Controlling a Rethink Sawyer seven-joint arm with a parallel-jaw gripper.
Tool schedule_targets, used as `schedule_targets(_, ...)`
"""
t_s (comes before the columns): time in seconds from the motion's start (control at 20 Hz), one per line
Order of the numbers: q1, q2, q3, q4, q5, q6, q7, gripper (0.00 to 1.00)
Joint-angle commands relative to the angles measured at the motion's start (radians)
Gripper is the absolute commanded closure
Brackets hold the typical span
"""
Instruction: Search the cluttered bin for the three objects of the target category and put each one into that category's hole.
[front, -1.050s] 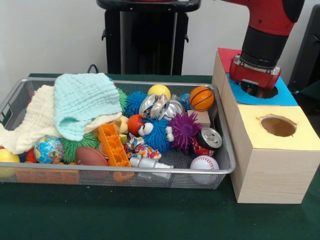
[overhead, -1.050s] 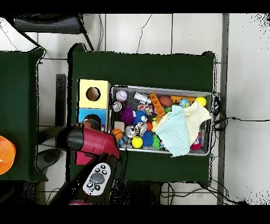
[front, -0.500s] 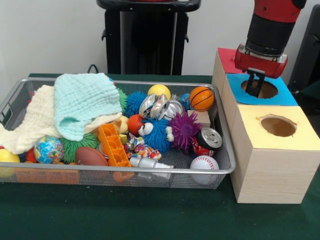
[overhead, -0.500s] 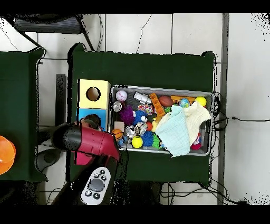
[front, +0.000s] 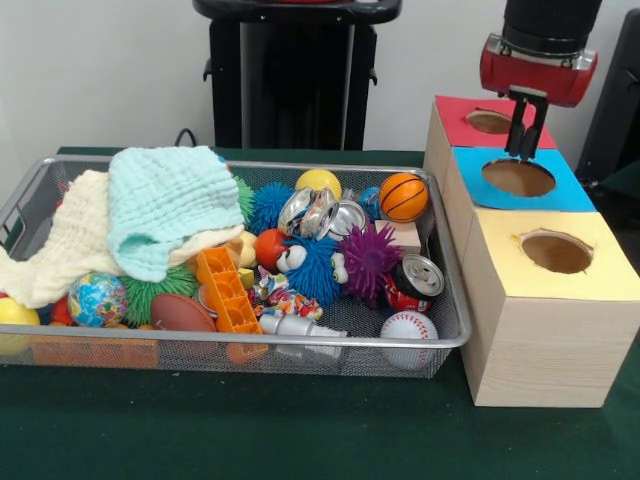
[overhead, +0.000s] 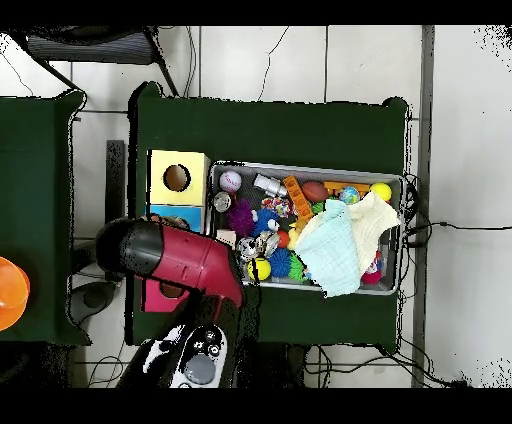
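- Claw (front: 522, 150): hangs above the blue hole (front: 518, 178), clear of the box top; nothing can be seen in it, and it is closed
- Boxes: red hole (front: 489, 121), blue hole and yellow hole (front: 556, 252) stand in a row just beside the bin (front: 440, 340); the pictures do not show which category belongs to which hole
- Likely targets, all in the bin's end nearest the boxes: soda can (front: 410, 283) standing nearly upright, shiny crushed cans (front: 318, 212), basketball (front: 403, 196), baseball (front: 408, 326)
- Soda can: probably light and thin-walled, smooth and easily dented; best pinched across the body, since the rim end faces up and out
- Crushed cans: stiff, irregular, likely slippery; take by a flattened edge
- Balls: small and round, prone to roll out of a pinch; grip across the middle
- Spiky ball (front: 369, 258) and blue fuzzy toy (front: 312, 265): soft, will give under pressure, and crowd the soda can
- Cloth (front: 160, 205): limp, covers the far end and may hide further targets
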Motion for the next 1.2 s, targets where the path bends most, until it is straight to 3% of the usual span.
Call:
schedule_targets(0.05,-0.134,-0.017,0.066,-0.111,-0.086,0.089,-0.009,1.0)
schedule_targets(0.2,-0.22,-0.022,0.112,-0.124,-0.121,0.128,-0.097,1.0)
schedule_targets(0.5,-0.334,-0.047,0.169,-0.131,-0.21,0.134,-0.179,1.0)
schedule_targets(0.65,-0.386,-0.067,0.21,-0.096,-0.252,0.114,-0.204,1.0)
schedule_targets(0.7,-0.4,-0.072,0.222,-0.086,-0.265,0.113,-0.207,0.0)
schedule_targets(1.05,-0.429,-0.145,0.25,0.145,-0.281,0.037,-0.073,0.0)
schedule_targets(1.2,-0.433,-0.155,0.262,0.198,-0.276,-0.013,-0.028,0.0)
